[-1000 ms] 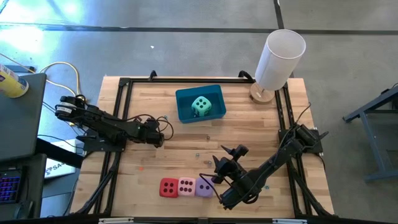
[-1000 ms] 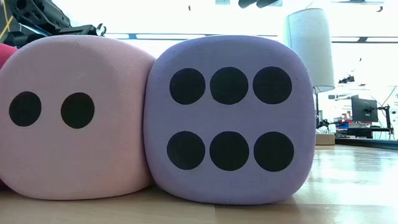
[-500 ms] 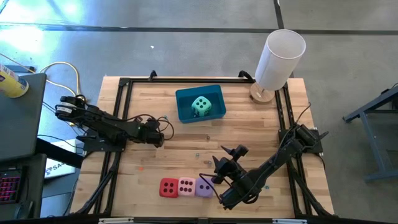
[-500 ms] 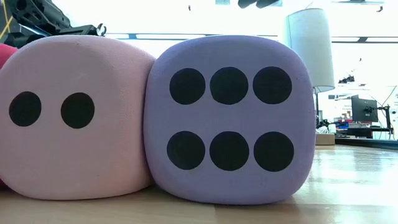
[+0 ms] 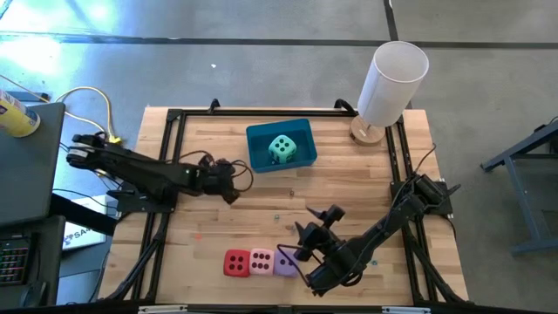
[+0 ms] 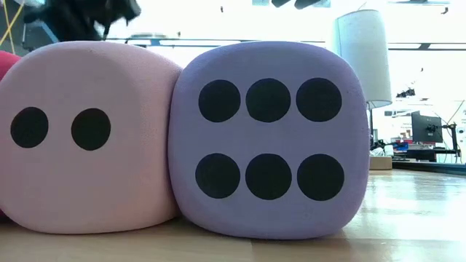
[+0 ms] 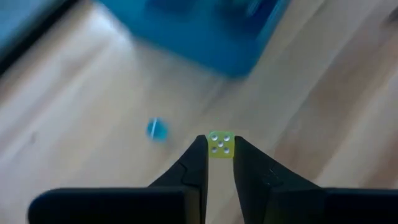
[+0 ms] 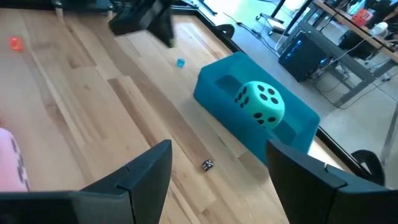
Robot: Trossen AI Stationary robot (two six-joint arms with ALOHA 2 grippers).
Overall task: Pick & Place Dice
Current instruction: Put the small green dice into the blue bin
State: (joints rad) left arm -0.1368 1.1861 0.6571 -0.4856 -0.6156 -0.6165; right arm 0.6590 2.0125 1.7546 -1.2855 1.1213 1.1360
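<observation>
Left gripper (image 7: 221, 150) is clamped on a tiny yellow die (image 7: 221, 143), probably light, hard and slippery, held by opposite flat faces. Right gripper (image 8: 217, 152) waits, fingers apart, beside the purple die (image 5: 285, 262).

The left end effector (image 5: 229, 194) has extended toward the blue bin (image 5: 258, 157).

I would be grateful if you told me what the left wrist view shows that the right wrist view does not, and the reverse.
Only the left wrist view: a tiny yellow die pinched at the tips of the left pincer.
Only the right wrist view: the teal die sitting inside the bin, a tiny black die on the wood, the pink die's edge, and the open, empty right pincer.
Both: the blue bin, a tiny blue die and the wooden table.
</observation>
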